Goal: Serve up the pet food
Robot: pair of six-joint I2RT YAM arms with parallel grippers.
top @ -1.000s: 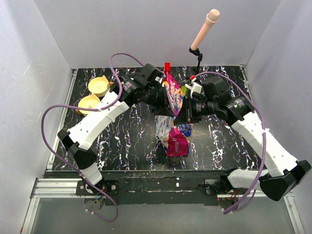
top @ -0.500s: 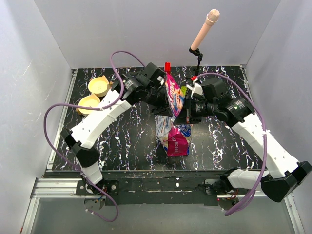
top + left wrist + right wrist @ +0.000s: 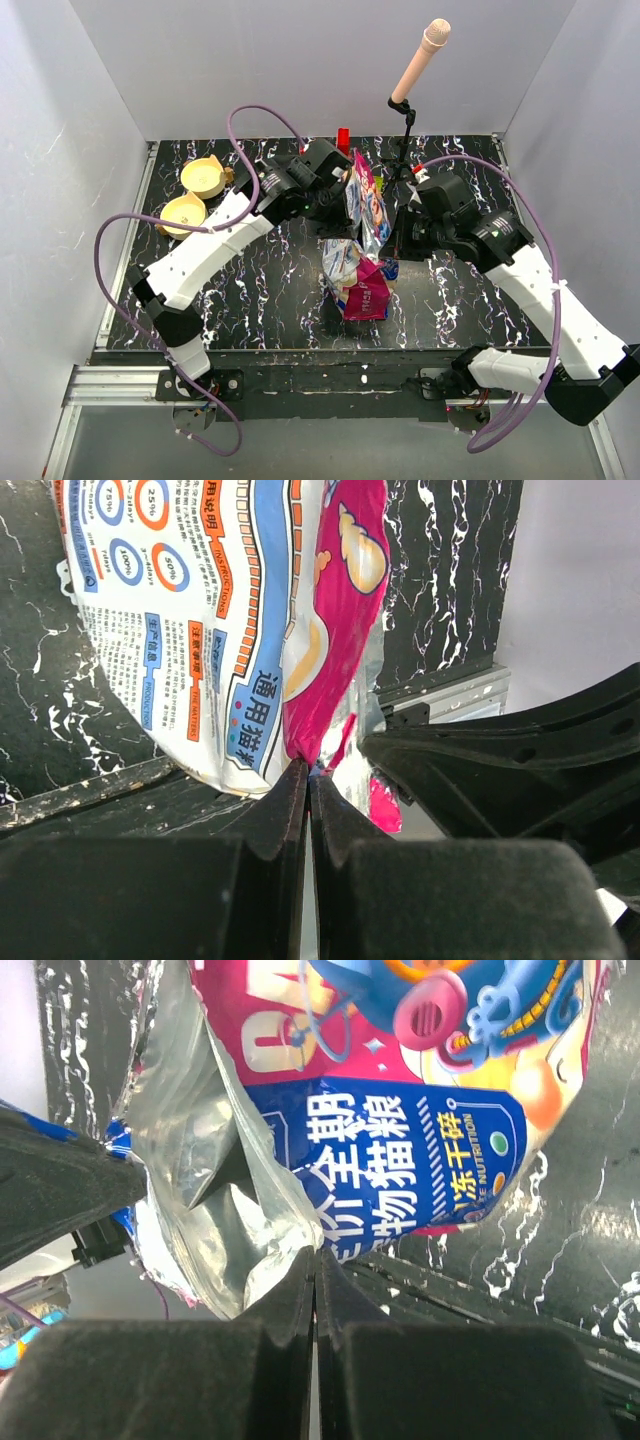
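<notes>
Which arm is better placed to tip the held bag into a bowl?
Left. The left gripper and right gripper both pinch the food bag, but the tan bowls sit on the left side.

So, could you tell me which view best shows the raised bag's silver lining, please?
The right wrist view: the silver lining fills its left side, above the right claw. The left wrist view shows mostly the bag's printed back; the top view shows the whole bag, small.
</notes>
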